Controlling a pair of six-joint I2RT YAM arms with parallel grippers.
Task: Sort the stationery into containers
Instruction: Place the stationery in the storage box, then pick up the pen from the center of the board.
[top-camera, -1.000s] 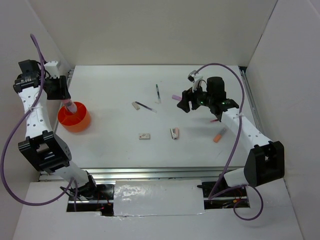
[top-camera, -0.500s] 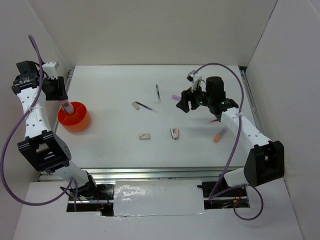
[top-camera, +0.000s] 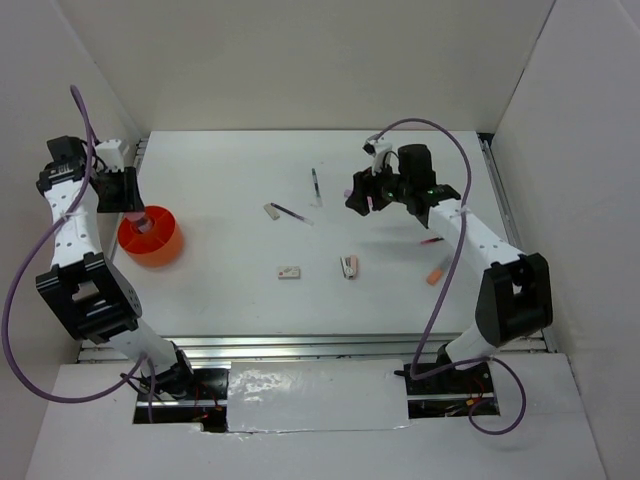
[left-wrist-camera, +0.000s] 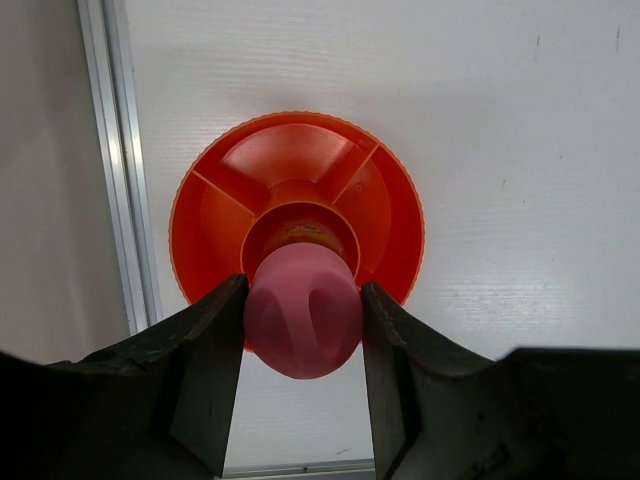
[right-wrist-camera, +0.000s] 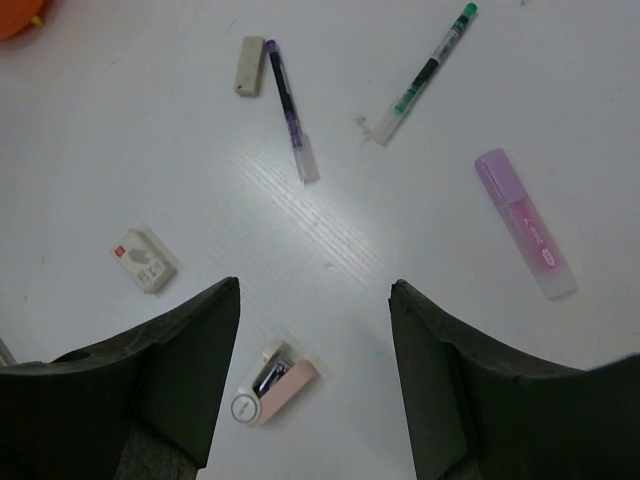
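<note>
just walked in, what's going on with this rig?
Sorting stationery. The left gripper is shut on a pink stubby cylinder, held over the middle of a low round orange-red plastic tub. The right gripper is open and empty, hovering above loose items: a lilac pen, a thin dark pen, a small white eraser block.

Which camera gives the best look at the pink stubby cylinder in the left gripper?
Left wrist: the pink stubby cylinder fills the centre, end-on, clamped in the left gripper above the round orange-red plastic tub. Top external shows only a small pink bit at the tub. Right wrist misses it.
</note>
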